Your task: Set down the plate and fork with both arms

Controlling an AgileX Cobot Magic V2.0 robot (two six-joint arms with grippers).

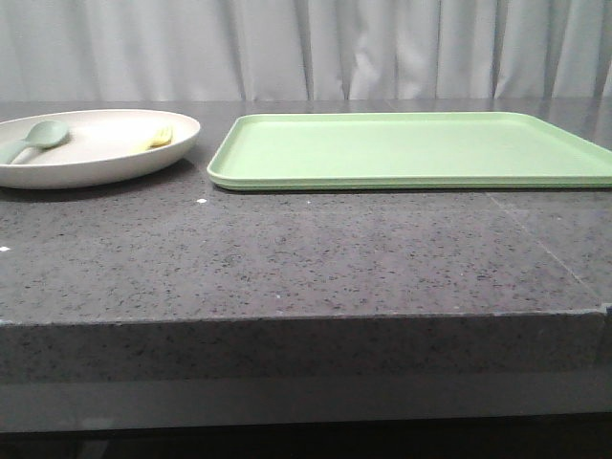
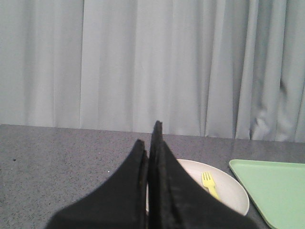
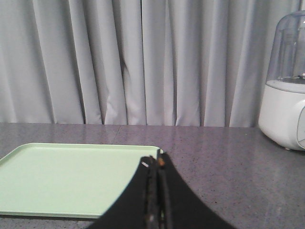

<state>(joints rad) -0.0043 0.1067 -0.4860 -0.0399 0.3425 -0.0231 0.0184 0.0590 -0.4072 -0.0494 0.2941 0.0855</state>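
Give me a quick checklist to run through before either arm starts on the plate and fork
1. Plate reachable on the counter, left of the tray: ok.
2. Fork located, lying inside the plate: ok.
3. Plate holds only the fork: not ok, a spoon lies in it too.
4. Tray surface free for placing: ok, nothing shows on it.
5. Left gripper ready to grasp: not ok, fingers closed together, holding nothing.
6. Right gripper ready to grasp: not ok, fingers closed, holding nothing; a white appliance stands off to its side.
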